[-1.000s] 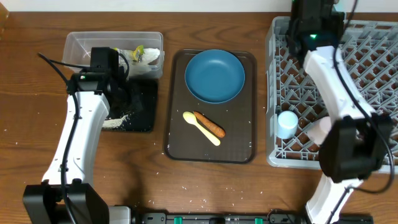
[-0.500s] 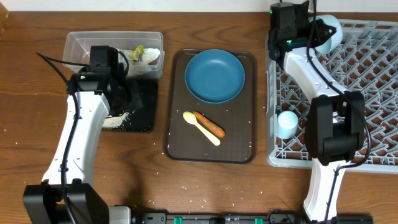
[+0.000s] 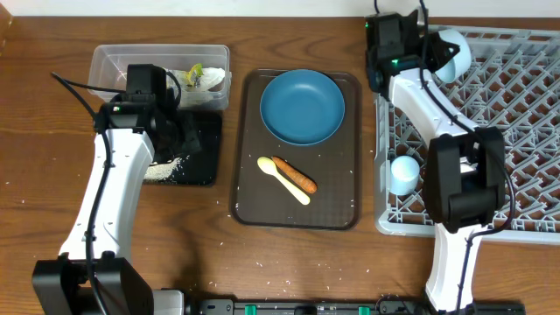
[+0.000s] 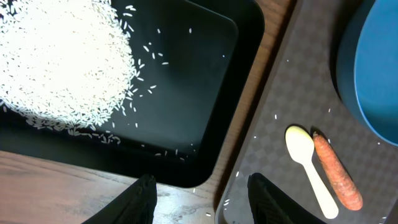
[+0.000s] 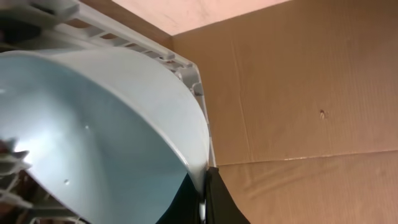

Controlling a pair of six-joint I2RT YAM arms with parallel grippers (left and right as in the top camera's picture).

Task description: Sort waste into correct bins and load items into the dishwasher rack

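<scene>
At the rack (image 3: 525,131) corner, right fingers (image 5: 219,202) pinch the bowl (image 5: 93,137); left fingers (image 4: 138,200) gape over the black tray (image 4: 186,93).

**Hidden and cropped items**

Overhead: dishwasher rack (image 3: 525,114) runs off the right edge; left arm covers part of the black tray (image 3: 203,149).
Left wrist view: blue plate (image 4: 379,68) cropped at right; rice pile (image 4: 62,56) cropped at top and left; left gripper (image 4: 205,202) shows fingertips only.
Right wrist view: white bowl (image 5: 93,137) cropped at left and bottom; right gripper (image 5: 200,199) is a dark sliver at the bottom edge.
</scene>
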